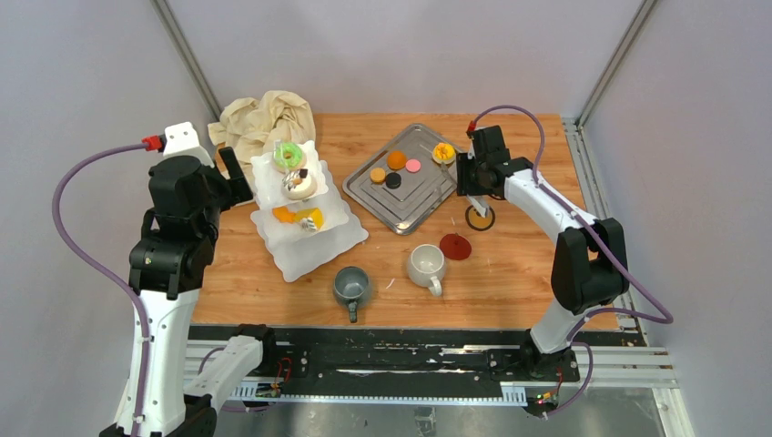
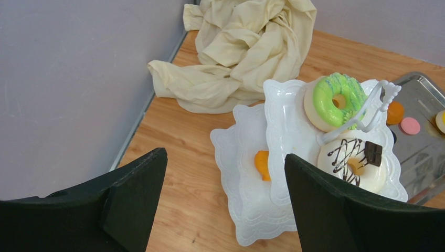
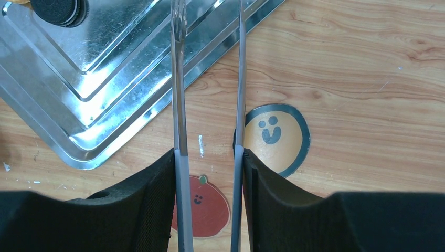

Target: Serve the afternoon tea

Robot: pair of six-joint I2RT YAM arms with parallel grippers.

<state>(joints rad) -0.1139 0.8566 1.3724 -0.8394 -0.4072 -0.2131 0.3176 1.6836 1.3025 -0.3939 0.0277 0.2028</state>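
Note:
The white three-tier stand [image 1: 339, 235] carries a green ring doughnut [image 1: 289, 156] on top, a white chocolate-striped doughnut [image 1: 299, 183] below it and orange-yellow pastries [image 1: 300, 217] on the middle tier. My left gripper [image 2: 225, 157] hangs open just left of the stand, with nothing between its fingers. My right gripper [image 3: 209, 152] holds metal tongs [image 3: 178, 79], which reach over the corner of the steel tray [image 3: 105, 100] and hold nothing. Orange [image 1: 397, 159], pink [image 1: 413, 166], yellow [image 1: 443, 152] and black [image 1: 393, 180] pastries lie on that tray. A grey mug [image 1: 351, 286] and a white mug [image 1: 425, 265] stand in front.
A crumpled beige cloth [image 1: 264, 118] lies behind the stand at the back left. A red coaster [image 1: 455, 247] and a yellow smiley coaster [image 1: 480, 218] lie flat under the right arm. Walls close in the table on three sides.

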